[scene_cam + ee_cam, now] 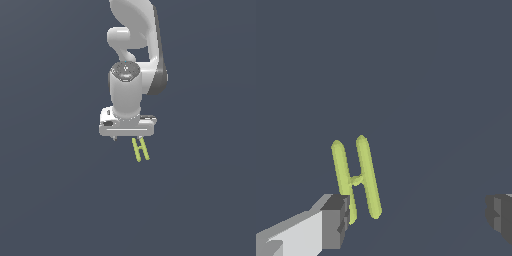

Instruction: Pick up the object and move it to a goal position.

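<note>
The object [140, 150] is a small yellow-green H-like piece of two thin rods joined by a short crossbar. In the exterior view it lies just below the white gripper [127, 137], toward the exterior view's right. In the wrist view the object [356, 177] sits between the two dark fingertips, close beside one fingertip [336, 221] and far from the other [500, 217]. The gripper [417, 220] is open and holds nothing. I cannot tell whether the near fingertip touches the object.
The white arm [132, 60] rises above the gripper in the exterior view. The ground [60, 200] is a plain dark grey-blue surface with no other objects in view.
</note>
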Tool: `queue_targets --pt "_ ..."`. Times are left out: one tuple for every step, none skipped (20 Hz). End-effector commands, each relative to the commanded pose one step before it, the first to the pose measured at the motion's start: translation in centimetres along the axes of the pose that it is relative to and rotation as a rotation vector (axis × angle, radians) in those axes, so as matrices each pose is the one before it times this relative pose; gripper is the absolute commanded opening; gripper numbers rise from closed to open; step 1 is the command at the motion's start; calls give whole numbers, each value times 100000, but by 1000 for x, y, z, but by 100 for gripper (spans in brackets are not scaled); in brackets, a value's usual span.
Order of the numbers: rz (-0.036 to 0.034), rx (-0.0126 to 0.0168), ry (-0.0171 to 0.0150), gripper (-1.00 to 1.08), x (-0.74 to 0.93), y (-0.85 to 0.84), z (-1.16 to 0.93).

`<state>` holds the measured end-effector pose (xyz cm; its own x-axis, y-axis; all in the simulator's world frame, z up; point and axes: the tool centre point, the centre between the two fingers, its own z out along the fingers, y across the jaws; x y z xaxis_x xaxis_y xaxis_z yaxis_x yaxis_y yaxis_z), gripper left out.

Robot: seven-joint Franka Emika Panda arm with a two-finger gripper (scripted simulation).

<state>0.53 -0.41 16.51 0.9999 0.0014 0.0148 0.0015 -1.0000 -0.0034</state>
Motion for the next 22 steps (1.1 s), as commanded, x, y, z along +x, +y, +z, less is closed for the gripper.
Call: queue_targets --pt "0 0 0 100 0 1 0" --pt "17 -62 -24 100 -3 28 13" --pt "57 -184 -76 100 -7 85 41" --pt "88 -288 -118 100 -13 139 64" --pt "122 -404 -165 100 -19 192 90" --pt "153 -520 -212 100 -24 244 117" --pt "172 -606 -247 100 -28 281 139" --pt "139 -514 -208 100 -25 235 120" --pt "99 -394 -160 100 -20 177 95" --pt "61 -273 -111 100 -14 118 70" --pt "24 -141 -57 100 -9 61 40" --pt "0 0 0 100 -4 12 6" --pt "-19 61 25 100 9 -50 -18" --pt "17 89 37 100 10 -24 -45" --pt "0 0 0 100 -2 3 10" --pt "-154 13 1 100 -17 -60 65" --pt "-249 3 -7 100 -30 -98 124" --pt "-365 19 -4 100 -43 -148 177" --pt "-477 36 -1 100 -57 -197 228" --pt "-596 52 2 100 -71 -249 280" --pt "-711 69 4 100 -86 -299 331" --pt "-819 84 5 100 -102 -345 381"
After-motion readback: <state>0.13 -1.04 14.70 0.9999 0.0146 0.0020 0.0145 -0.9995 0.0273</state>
